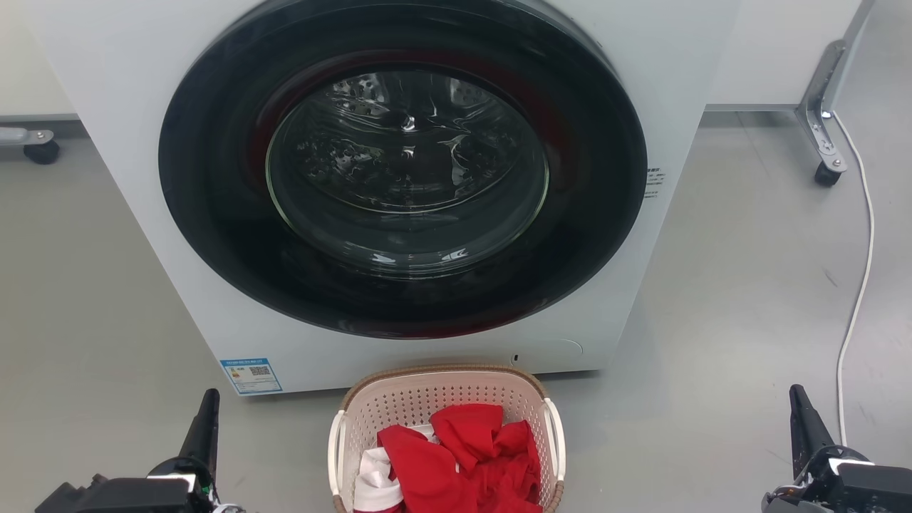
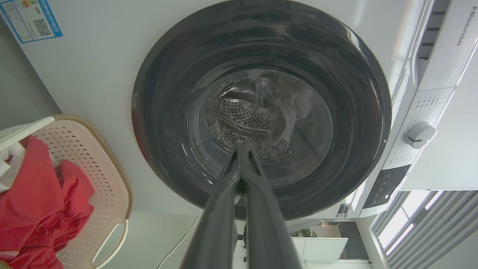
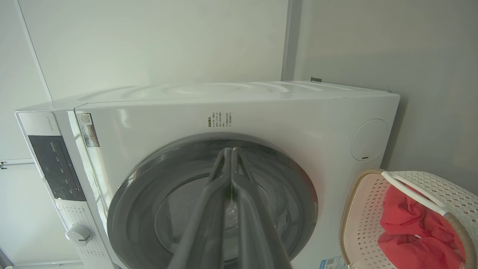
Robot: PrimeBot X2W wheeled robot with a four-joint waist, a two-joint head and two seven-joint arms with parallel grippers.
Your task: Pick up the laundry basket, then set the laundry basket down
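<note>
The laundry basket (image 1: 413,402) stands on the floor just in front of the washing machine, cream-white with perforated walls, a brown rim and white side handles, holding red and white clothes. It shows too at the left of the left wrist view as the laundry basket (image 2: 101,168) and at the lower right of the right wrist view as the laundry basket (image 3: 364,213). My left gripper (image 1: 209,399) sits well left of it and my right gripper (image 1: 796,396) well right, both apart from it. Each is shut with nothing held, tips together: left gripper (image 2: 242,146), right gripper (image 3: 231,150).
A white front-loading washing machine (image 1: 128,142) with a dark round door (image 1: 406,164) rises right behind the basket. A white cable (image 1: 858,285) runs along the floor at the right, near a caster leg (image 1: 826,153). Another caster (image 1: 39,146) stands at the far left.
</note>
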